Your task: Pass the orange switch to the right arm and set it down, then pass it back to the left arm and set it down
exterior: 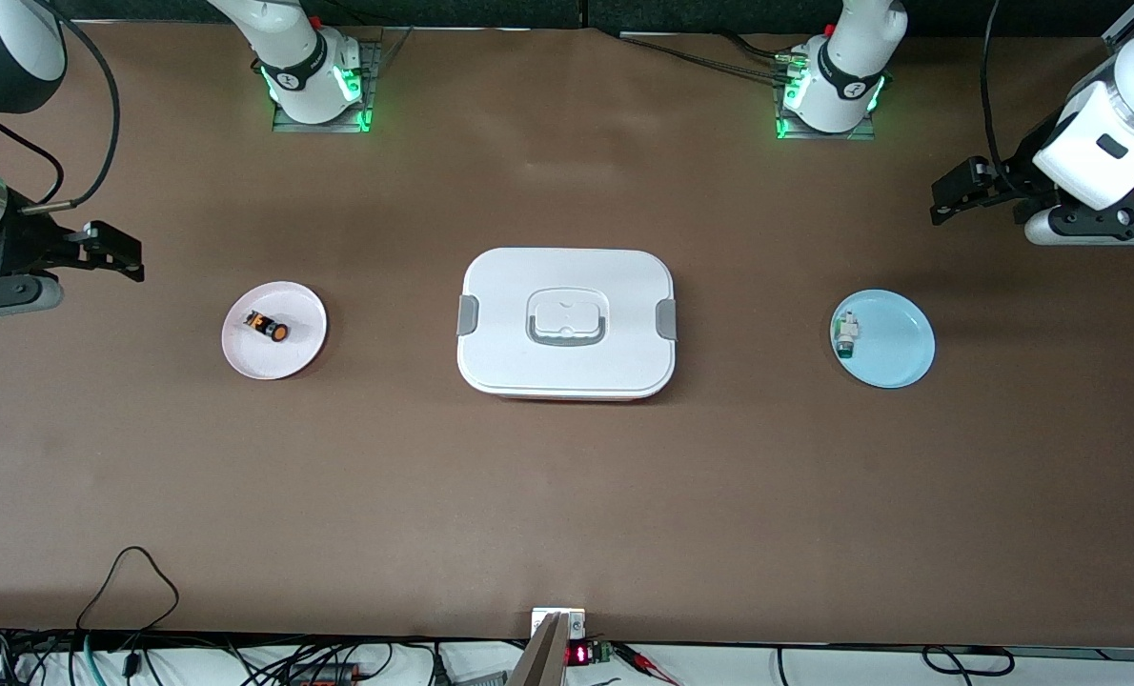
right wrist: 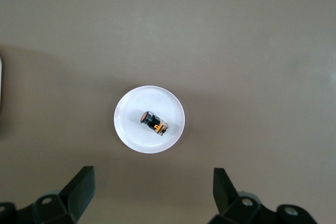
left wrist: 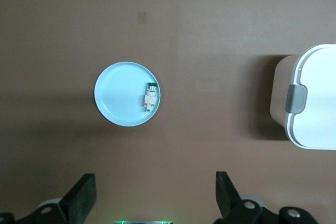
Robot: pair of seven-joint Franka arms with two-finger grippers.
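High over each end of the table: two grippers, left [left wrist: 155, 198] and right [right wrist: 152, 195], fingers spread wide, nothing held. Below: two plates, one pink [exterior: 300, 348] with one orange switch [exterior: 268, 328] lying on it, one blue [exterior: 896, 343] with one white-and-green part [exterior: 845, 334]. Between the plates: one shut white box [exterior: 567, 376].
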